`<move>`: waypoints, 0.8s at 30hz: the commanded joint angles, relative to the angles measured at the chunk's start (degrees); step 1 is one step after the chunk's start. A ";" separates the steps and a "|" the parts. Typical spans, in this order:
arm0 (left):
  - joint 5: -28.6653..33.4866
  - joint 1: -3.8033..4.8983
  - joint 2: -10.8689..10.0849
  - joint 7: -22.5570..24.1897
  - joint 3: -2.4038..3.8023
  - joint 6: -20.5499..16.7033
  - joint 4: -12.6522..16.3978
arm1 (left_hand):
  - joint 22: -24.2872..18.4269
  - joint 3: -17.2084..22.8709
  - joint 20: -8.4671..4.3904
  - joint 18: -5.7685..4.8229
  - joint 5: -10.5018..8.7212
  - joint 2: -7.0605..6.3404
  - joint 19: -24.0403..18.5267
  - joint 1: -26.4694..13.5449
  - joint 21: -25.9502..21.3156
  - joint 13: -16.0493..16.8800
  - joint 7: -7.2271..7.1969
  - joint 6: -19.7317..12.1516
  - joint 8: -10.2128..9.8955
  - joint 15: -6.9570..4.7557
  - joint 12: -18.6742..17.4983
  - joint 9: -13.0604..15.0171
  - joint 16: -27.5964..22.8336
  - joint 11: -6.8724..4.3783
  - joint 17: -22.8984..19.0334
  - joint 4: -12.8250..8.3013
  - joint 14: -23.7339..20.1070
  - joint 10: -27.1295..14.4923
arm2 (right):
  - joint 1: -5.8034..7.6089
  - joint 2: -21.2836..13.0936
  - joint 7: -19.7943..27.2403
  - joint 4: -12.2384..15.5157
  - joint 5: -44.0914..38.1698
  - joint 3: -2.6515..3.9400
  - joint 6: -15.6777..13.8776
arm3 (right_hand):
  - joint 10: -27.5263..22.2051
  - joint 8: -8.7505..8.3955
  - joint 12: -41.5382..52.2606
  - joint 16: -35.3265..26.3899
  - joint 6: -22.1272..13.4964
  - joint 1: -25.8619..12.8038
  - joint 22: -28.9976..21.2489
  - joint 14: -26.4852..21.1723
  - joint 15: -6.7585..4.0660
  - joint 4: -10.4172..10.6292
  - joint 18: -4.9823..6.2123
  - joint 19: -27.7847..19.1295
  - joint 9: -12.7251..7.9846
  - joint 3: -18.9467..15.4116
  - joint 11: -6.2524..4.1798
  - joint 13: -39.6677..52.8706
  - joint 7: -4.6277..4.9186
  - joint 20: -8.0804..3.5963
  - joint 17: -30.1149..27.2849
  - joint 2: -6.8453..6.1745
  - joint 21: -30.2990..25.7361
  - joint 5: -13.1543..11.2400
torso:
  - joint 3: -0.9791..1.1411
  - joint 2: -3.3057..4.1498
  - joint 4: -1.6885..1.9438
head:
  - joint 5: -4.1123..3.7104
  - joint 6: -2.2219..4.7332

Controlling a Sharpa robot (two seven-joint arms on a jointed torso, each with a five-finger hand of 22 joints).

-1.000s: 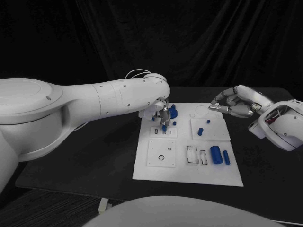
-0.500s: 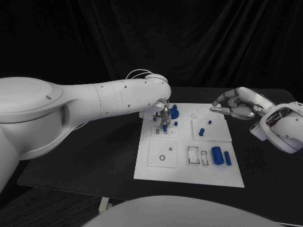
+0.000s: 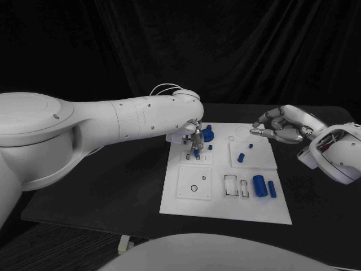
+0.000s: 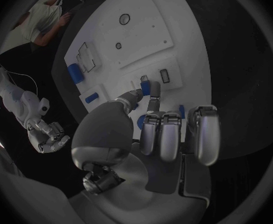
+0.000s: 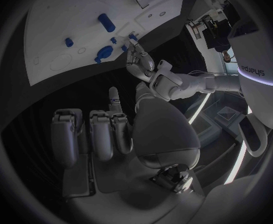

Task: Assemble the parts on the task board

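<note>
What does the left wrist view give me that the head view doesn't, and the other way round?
Left wrist view: close up, the left hand's fingers pinch a small blue part just beside a rectangular slot. Head view: the task board's whole outline, and a thin blue rod next to the large blue cylinder. Both: the board, that cylinder, and the right hand, fingers curled, at the board's far right corner.

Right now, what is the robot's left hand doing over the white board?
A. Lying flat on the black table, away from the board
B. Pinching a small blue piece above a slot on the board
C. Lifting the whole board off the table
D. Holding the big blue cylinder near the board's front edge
B: the left hand pinches a small blue part in its fingertips, just above a slot on the task board, as the left wrist view shows.
</note>
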 commanded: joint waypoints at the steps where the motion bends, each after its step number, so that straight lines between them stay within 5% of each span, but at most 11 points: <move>1: -0.23 -0.11 -0.10 -2.90 0.04 -0.67 0.60 | 4.25 0.54 -0.22 -0.28 0.11 0.35 -0.07 -0.45 -0.34 15.06 -0.23 0.02 0.37 -0.38 -0.25 0.15 0.15 -0.18 15.09 0.03 5.95 5.89 | -0.15 0.03 -0.93 0.03 -0.02 0.03 0.23 | 5.95 -0.19 0.15 0.15 0.21 0.75 14.34 6.16 0.42 -0.16 0.13 4.83 0.01 -0.10 0.49 15.09 0.01 0.39 15.10 0.00 -0.13 0.18 | 0.00 0.06 -0.04 | 0.07 0.00; 24: -0.23 -0.48 -0.96 -2.80 0.03 -2.31 2.05 | 3.60 1.12 -0.26 -0.12 0.07 0.35 -0.40 -0.77 -0.94 15.06 -0.30 0.04 0.46 -0.44 -0.25 0.58 0.15 -0.25 15.09 0.10 5.95 5.89 | -0.40 0.07 -1.04 -0.05 -0.02 0.03 0.22 | 5.95 -0.25 0.15 0.15 0.16 0.97 14.31 6.16 0.42 -0.22 0.15 4.77 -0.01 -0.10 0.50 15.09 0.01 0.40 15.10 0.05 -0.21 0.32 | 0.02 -0.01 -0.08 | 0.25 0.00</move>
